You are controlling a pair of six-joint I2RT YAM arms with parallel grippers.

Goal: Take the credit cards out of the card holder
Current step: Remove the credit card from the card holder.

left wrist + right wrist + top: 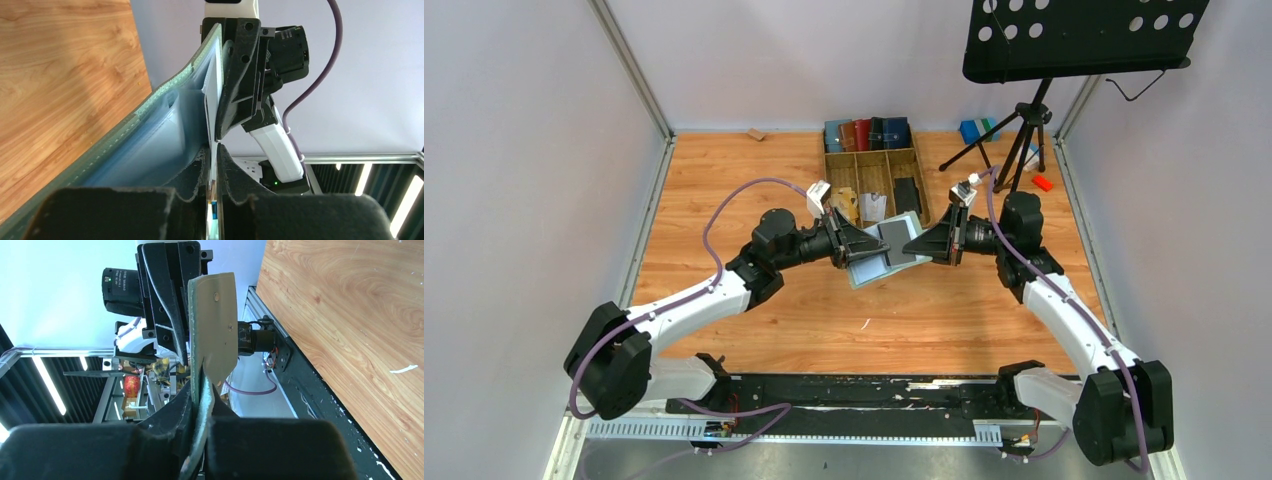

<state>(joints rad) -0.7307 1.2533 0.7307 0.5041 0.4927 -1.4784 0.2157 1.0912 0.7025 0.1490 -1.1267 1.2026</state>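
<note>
Pinched card holder (pixel 876 265) with left gripper (pixel 856 248) and right gripper (pixel 919 245), both clamped, over wood tabletop (pixel 824 315) between grey walls (pixel 524 150).

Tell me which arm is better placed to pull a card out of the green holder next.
Probably the left. The right fingers clamp the snap flap of the card holder, steadying it in the air, while the left fingers pinch a thin pale sheet at its pockets.

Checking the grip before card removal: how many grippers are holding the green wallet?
2. The left gripper pinches a thin inner layer of the wallet; the right gripper clamps its snap flap on the opposite side.
</note>
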